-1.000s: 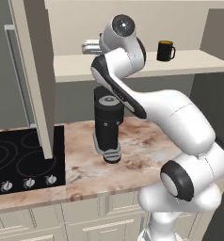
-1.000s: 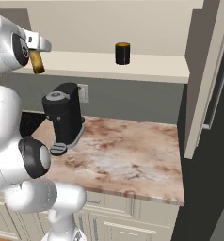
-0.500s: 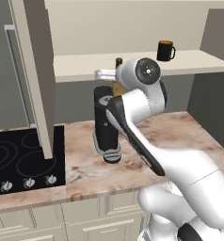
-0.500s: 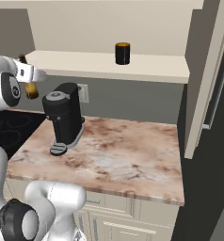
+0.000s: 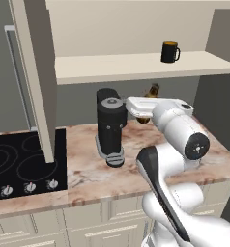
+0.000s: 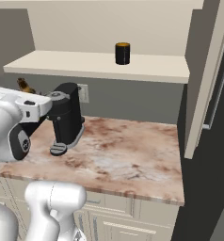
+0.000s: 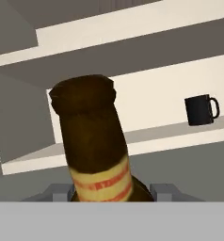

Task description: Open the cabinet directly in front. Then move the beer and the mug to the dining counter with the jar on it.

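Gripper (image 7: 111, 197) pinches the beer (image 7: 92, 146) between its fingers, the brown bottle's neck rising up the middle of the hand view. In the left base view the beer (image 5: 153, 91) pokes up behind the white wrist, below the shelf and just right of the black coffee machine (image 5: 111, 126) on the marbled counter (image 5: 88, 166). Farther up, the mug (image 5: 169, 51) stands on the pale shelf (image 5: 117, 67) of the open cabinet (image 5: 37, 72), toward its right end, handle to the right. A black cooktop (image 5: 20, 166) lies at far left.
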Tool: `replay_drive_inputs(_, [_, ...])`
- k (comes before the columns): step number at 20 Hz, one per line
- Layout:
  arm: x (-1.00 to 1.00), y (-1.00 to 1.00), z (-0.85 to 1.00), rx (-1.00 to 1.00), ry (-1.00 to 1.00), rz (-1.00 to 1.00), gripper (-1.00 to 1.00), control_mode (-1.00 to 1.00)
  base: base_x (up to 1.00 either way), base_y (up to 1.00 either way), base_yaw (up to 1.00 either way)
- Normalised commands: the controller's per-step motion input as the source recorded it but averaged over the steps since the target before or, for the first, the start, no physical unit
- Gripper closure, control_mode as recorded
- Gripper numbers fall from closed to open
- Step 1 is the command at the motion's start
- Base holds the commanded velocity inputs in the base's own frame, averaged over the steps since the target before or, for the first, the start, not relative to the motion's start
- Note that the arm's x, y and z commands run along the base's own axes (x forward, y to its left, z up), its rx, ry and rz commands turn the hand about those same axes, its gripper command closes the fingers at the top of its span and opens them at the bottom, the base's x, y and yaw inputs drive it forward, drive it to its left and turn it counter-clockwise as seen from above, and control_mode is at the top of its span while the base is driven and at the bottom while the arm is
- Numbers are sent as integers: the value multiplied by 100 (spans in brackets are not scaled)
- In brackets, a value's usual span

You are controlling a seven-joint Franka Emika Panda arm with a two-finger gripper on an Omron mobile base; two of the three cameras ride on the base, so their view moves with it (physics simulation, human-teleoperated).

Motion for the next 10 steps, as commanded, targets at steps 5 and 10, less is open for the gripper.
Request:
replay_drive_inputs(5, [-63,-28,0,0,-37,0,100,-100,0,0,0])
replay_drive_inputs(10, [0,0,0,0,0,0,100,-100,0,0,0])
